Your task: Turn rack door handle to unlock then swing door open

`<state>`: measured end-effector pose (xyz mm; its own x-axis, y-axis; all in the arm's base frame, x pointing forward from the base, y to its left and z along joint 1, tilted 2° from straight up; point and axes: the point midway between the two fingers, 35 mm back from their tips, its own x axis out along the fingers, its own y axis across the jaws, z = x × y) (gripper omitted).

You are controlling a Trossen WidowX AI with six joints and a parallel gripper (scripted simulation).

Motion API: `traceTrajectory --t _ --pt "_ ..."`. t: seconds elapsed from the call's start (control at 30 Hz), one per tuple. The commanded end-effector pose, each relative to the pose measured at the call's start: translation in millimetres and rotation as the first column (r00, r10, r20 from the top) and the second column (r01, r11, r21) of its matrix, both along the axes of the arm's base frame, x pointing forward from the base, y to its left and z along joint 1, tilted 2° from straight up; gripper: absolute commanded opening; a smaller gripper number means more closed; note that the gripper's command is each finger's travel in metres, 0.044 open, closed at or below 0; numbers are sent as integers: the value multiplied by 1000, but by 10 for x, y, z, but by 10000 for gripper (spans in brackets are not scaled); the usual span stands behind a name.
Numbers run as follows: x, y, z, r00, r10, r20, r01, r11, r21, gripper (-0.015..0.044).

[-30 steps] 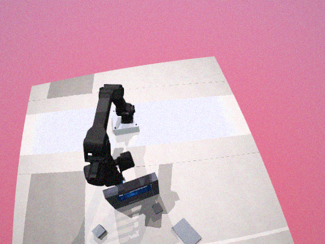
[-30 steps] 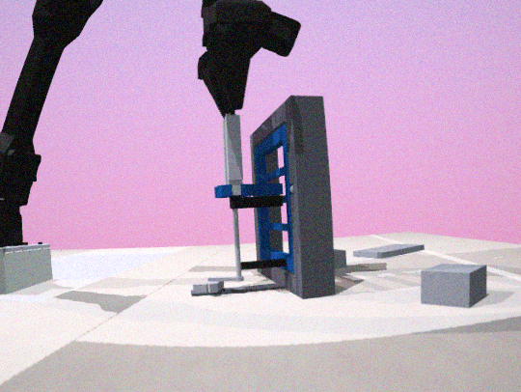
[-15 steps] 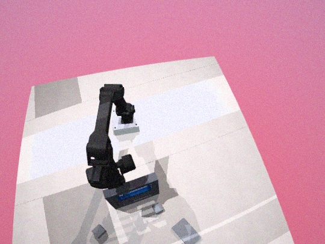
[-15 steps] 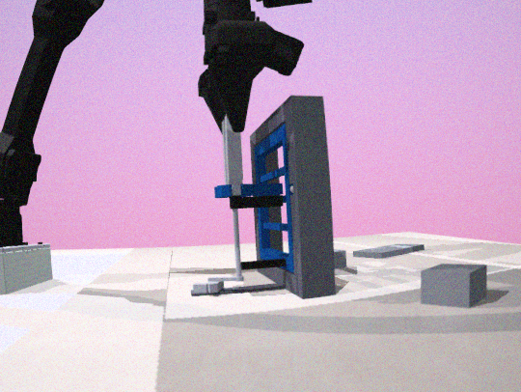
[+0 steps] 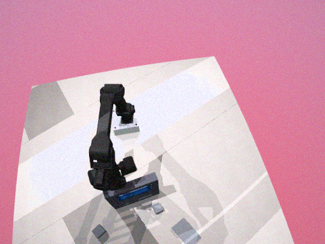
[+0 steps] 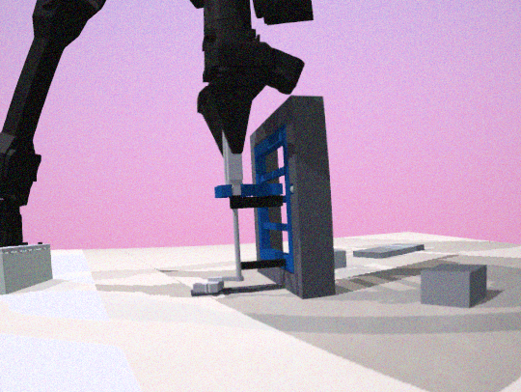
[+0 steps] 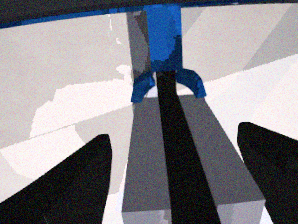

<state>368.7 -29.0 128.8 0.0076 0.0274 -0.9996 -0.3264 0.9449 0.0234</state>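
Observation:
The upright grey handle (image 6: pixel 234 166) (image 7: pixel 148 160) stands in front of the rack door, two halves with a dark gap between them. A blue bracket (image 6: pixel 222 191) (image 7: pixel 165 37) joins it to the door, and a thin rod (image 6: pixel 237 241) runs down from it. The blue barred door (image 6: pixel 273 174) (image 5: pixel 135 192) is closed, flush in the dark grey frame (image 6: pixel 311 193) (image 5: pixel 156 186). My gripper (image 6: pixel 231 151) (image 7: pixel 174 137) points down over the handle's upper part. It is open, one black finger on each side, with a gap to the handle on both sides in the wrist view. The top view hides the fingers behind the arm.
A small light latch piece (image 6: pixel 208 287) lies low at the rod's foot. Behind the frame are a grey block (image 5: pixel 157 208) (image 6: pixel 340 259), a flat grey slab (image 5: pixel 186 231) (image 6: pixel 388 251) and another block (image 5: pixel 100 232) (image 6: pixel 446 286). The arm's pale base (image 5: pixel 127 130) (image 6: pixel 26 269) stands in front of the door.

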Motion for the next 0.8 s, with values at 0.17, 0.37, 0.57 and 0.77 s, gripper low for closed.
traceTrajectory --t 0.17,0.37,0.57,0.77 --pt "-5 -5 -20 1000 -5 -2 5 1000 -5 95" --pt "-5 -5 -20 1000 -5 -2 5 1000 -5 55" --pt "-5 -5 -20 1000 -5 -2 5 1000 -5 15" --pt "-5 -5 -20 997 -78 -4 78 997 -5 14"
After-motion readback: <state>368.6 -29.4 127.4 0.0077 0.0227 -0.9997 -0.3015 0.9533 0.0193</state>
